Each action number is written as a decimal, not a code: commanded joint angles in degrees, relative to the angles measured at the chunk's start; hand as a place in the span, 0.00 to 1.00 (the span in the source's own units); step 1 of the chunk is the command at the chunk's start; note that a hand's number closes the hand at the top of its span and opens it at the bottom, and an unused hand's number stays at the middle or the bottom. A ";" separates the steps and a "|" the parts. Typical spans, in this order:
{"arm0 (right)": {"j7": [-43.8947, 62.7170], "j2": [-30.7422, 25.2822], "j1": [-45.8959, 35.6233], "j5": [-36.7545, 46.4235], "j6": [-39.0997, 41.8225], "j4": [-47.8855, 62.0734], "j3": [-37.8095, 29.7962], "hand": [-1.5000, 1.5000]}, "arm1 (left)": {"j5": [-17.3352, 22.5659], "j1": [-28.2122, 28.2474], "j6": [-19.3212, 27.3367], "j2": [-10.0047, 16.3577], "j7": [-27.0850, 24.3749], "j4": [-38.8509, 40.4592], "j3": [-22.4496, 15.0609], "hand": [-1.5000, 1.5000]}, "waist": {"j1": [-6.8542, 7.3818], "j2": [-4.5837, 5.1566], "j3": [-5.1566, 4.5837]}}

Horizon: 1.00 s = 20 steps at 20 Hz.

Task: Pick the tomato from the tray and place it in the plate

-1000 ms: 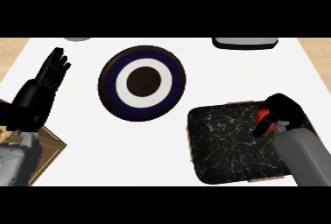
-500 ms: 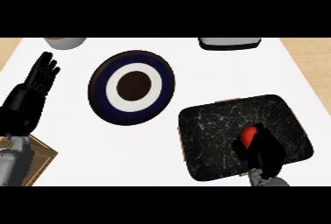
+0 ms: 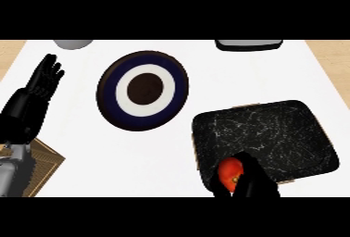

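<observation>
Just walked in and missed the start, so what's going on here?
The robot's right hand is curled round the tomato at the near edge of the tray. The tomato is not yet in the plate, which lies left of the tray. The left hand rests open at the view's left edge.

1. Bright, even light fills the white counter
2. At 4 o'clock, the black tray stays matte, its pale veining visible
3. Near centre, the plate looks stretched taller than wide
</observation>
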 commanded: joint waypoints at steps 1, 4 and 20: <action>11.58 1.86 0.45 10.38 -6.05 -6.33 10.97 1.00 | 0.49 -0.76 -1.14 -0.01 -0.88 1.43 0.20 0.50 | 0.88 0.58 0.17; 14.00 1.85 -3.82 13.48 -5.57 -7.19 14.92 1.00 | -0.19 -0.87 -0.01 -1.21 0.63 -1.17 -1.20 0.50 | 2.32 0.69 0.26; 16.88 1.86 -34.06 -3.36 -0.54 2.89 3.21 1.00 | -1.18 -5.66 -1.22 -2.38 0.81 0.27 -3.16 0.50 | 6.48 2.13 0.29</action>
